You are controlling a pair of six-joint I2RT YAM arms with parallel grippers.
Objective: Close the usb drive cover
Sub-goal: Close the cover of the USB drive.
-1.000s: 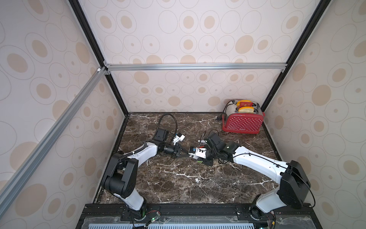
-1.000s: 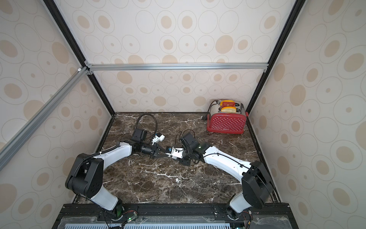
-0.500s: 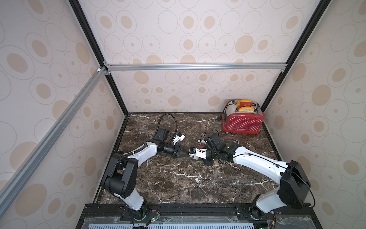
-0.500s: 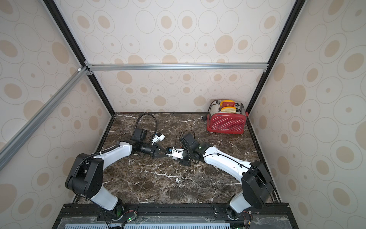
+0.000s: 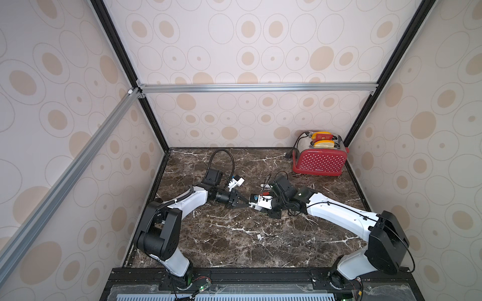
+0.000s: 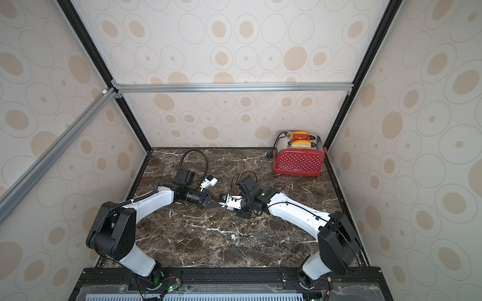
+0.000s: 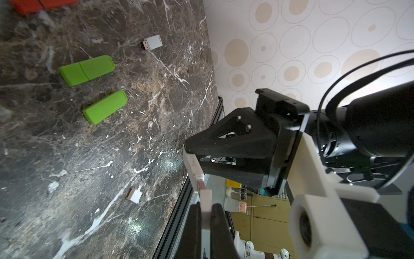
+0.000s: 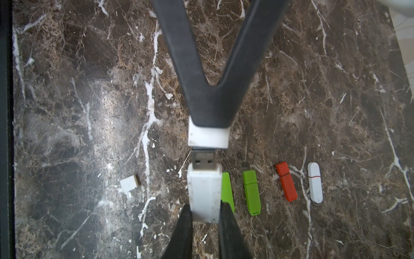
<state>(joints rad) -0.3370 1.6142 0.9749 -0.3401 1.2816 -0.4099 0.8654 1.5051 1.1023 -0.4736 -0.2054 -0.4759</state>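
Observation:
In the right wrist view my right gripper [image 8: 205, 207] is shut on the body of a white usb drive [image 8: 203, 190]. Its bare metal plug [image 8: 204, 161] points at the white cover [image 8: 208, 139]. The black tips of my left gripper [image 8: 209, 125] pinch that cover, and a thin gap separates plug and cover. In the left wrist view my left gripper [image 7: 206, 208] is shut on the cover [image 7: 206, 200], with the drive [image 7: 193, 166] angled just beyond it. In both top views the two grippers meet tip to tip above mid-table, left gripper [image 5: 245, 204] and right gripper [image 6: 226, 204].
On the marble below lie two green drives [image 8: 252, 192] [image 8: 227, 190], a red drive [image 8: 286, 181], a white drive [image 8: 314, 182] and a small white cap [image 8: 128, 182]. A short white dongle [image 7: 152, 42] lies farther off. A red toaster [image 5: 319, 161] stands in the back right corner.

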